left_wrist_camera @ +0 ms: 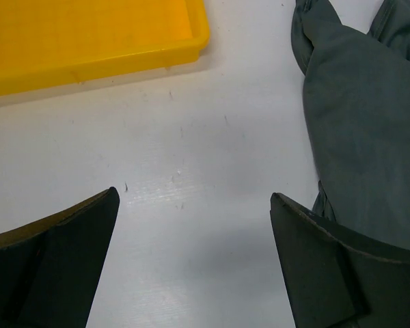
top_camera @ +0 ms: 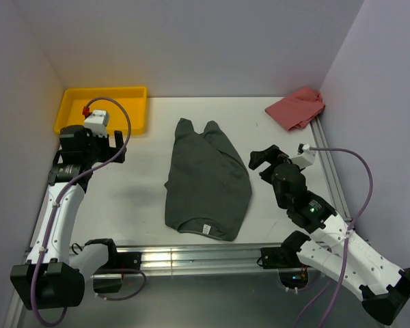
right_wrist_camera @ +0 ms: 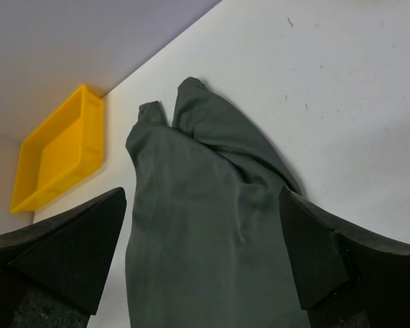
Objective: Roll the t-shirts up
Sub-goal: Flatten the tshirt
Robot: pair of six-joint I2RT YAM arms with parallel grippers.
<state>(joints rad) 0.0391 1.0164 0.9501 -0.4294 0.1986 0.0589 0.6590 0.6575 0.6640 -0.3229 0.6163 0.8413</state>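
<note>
Plainly, the t-shirt [top_camera: 208, 181] lay flat in the middle of the white table [top_camera: 287, 198], folded into a long narrow shape. Its small white neck label [top_camera: 206, 228] was at the near end, and its far end split into two rounded lobes. It sat between the two arms, and neither of them gripped it.

The left gripper [top_camera: 116, 147] was to the shirt's left, just in front of the yellow tray [top_camera: 68, 116], with its fingers spread wide and nothing between them. In the left wrist view only bare tabletop showed in that gap. The shirt's left edge ran along beside the finger [left_wrist_camera: 342, 266] on the right of that view and partly behind it.

The right gripper [top_camera: 263, 160] stood just off the shirt's right edge, its fingers likewise apart and empty. In the right wrist view the grey fabric filled the gap between the fingers and stretched away toward the tray. Neither finger touched the cloth.

A red cloth [top_camera: 297, 108] lay crumpled in the far right corner, well apart from the shirt.
</note>
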